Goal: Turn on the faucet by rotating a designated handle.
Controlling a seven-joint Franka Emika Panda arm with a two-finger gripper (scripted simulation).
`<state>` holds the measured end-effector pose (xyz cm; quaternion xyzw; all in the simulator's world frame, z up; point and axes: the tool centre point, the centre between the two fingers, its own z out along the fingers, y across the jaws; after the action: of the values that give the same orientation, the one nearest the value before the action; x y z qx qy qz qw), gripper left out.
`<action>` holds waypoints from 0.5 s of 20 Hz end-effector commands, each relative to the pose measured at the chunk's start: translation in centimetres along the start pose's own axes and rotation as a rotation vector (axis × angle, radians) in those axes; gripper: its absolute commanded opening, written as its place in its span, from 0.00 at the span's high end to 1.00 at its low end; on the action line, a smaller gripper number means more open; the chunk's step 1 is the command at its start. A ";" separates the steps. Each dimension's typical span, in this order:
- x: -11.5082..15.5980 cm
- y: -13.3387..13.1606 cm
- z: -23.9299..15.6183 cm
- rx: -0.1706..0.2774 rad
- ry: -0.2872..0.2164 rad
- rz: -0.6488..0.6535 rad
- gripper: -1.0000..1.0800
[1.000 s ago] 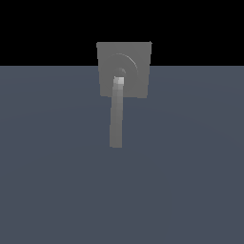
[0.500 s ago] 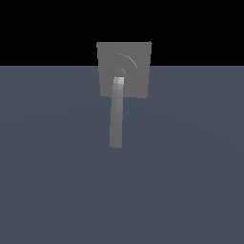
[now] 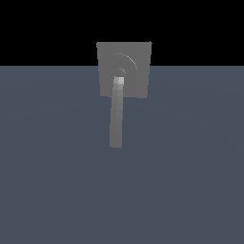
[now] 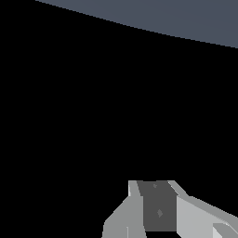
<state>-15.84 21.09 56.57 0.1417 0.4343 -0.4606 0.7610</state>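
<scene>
While absent from the exterior view, fingers [image 4: 158, 211] aimed off into blackness, opening impossible to tell. Faucet [image 3: 125, 69] beyond centre; handle [image 3: 116, 114] pointing toward 6 o'clock. Risk: missing the bar, approaching blind.

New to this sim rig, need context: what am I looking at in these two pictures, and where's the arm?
These are simulator renders of one robot arm's workspace. The exterior view comes from a camera off the arm. It shows the faucet, a grey square plate with raised rings, and its handle, a long straight bar reaching down from the plate's centre over a flat blue-grey floor. The arm itself is not in that picture. The wrist view comes from a camera on the arm's wrist. It shows mostly black background, a strip of the same floor, and pale grey parts of the gripper at the edge. Nothing appears to be held, and whether the gripper is open cannot be told.
</scene>
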 end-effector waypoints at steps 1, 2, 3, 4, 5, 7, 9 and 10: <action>1.0 2.1 -1.4 -0.049 -0.078 -0.152 1.00; 1.6 3.0 -2.0 -0.067 -0.109 -0.215 1.00; 2.2 3.8 -2.5 -0.085 -0.139 -0.278 1.00; 2.9 4.6 -3.1 -0.102 -0.169 -0.342 1.00; 3.7 5.5 -3.6 -0.119 -0.199 -0.407 1.00; 5.5 7.0 -4.7 -0.152 -0.257 -0.537 1.00; 7.5 8.5 -5.8 -0.184 -0.315 -0.670 1.00; 8.6 9.2 -6.3 -0.200 -0.343 -0.737 1.00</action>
<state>-10.70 24.70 46.57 -0.1327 0.3784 -0.6506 0.6450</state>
